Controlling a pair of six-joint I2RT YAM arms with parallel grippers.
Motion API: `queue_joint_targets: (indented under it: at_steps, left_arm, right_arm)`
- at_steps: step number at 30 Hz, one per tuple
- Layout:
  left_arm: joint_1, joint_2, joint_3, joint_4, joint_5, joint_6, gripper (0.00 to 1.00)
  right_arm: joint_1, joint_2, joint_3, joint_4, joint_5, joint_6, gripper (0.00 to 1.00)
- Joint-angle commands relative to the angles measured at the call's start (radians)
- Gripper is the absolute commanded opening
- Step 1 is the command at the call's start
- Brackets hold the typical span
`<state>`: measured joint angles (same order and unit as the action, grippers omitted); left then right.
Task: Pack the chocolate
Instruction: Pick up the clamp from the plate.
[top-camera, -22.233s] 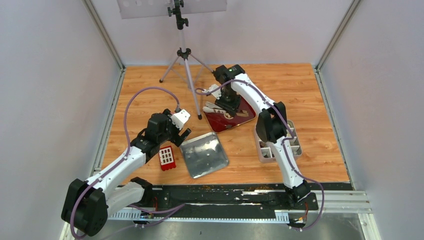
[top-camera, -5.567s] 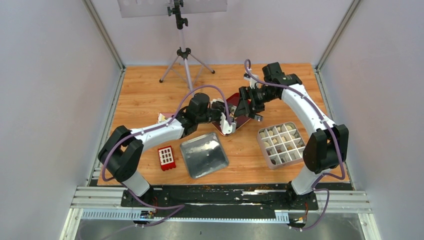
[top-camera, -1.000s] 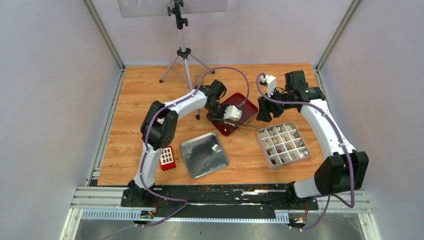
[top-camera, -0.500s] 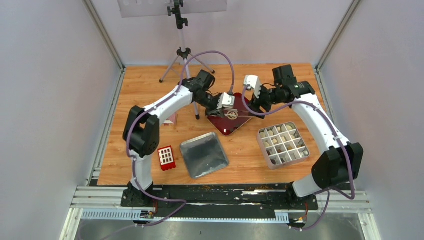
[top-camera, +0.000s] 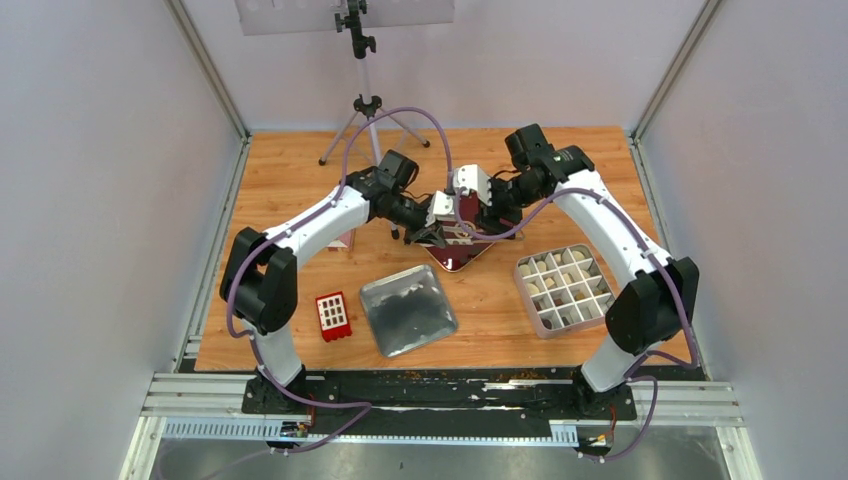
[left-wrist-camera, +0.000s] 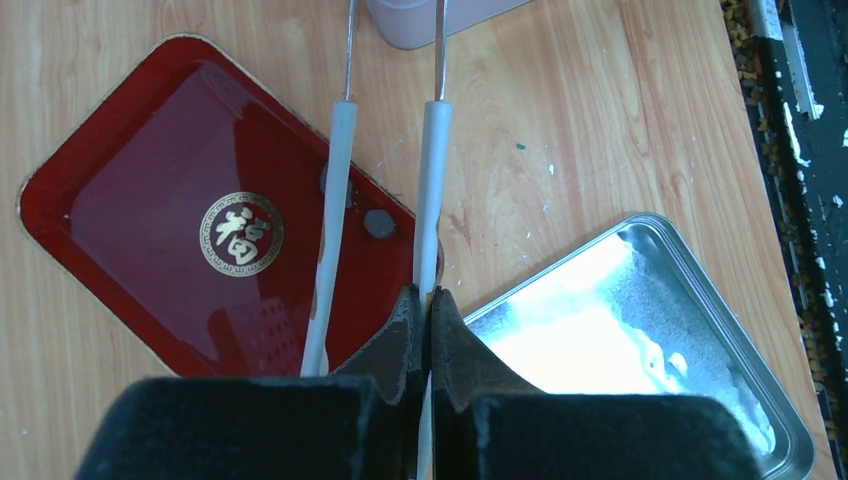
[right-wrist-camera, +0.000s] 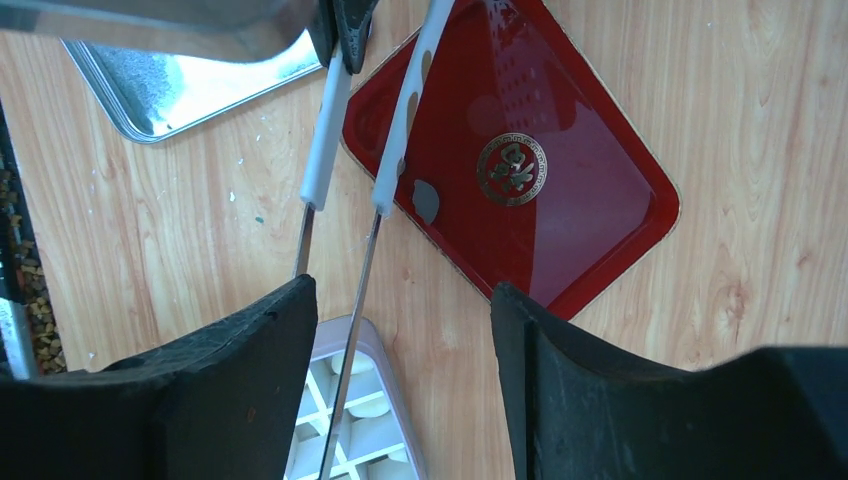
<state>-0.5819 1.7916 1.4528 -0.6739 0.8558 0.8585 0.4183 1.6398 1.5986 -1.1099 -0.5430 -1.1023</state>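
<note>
Left wrist: left gripper (left-wrist-camera: 425, 300) clamps tongs (left-wrist-camera: 432, 170) over tray (left-wrist-camera: 130, 160). Right gripper (right-wrist-camera: 400, 300) is wide and empty. Risk: the thin hold lets the tongs twist, flicking chocolate (left-wrist-camera: 378, 223) off the tray.

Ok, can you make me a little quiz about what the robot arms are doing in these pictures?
1. True or false: the left gripper is shut on the tongs.
2. Pick one: the tray with the gold emblem is A) red, B) blue, C) green.
3. Fill the gap: the right gripper hangs over the table with its jaws ____.

Key: 1 true; 2 A; 3 open.
</note>
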Motion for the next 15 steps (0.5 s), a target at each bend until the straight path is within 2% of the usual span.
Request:
queue_joint_targets:
  at_steps: [1,5,8,15]
  left_arm:
    - [0.004,-0.047,-0.004,0.074,0.013,-0.048,0.0]
    - [0.011,-0.053,-0.033,0.128,0.022,-0.108,0.0]
    - [0.01,-0.057,-0.047,0.151,0.032,-0.134,0.0]
    - [0.01,-0.087,-0.053,0.181,0.059,-0.192,0.0]
  right_arm:
    - [0.01,0.037,0.15,-0.154,-0.049,-0.034,0.64]
    - [0.009,0.04,0.229,-0.277,-0.159,-0.068,0.65]
    - [0.01,0.007,0.222,-0.29,-0.206,-0.084,0.66]
    - [0.069,-0.038,0.073,-0.07,0.031,-0.016,0.67]
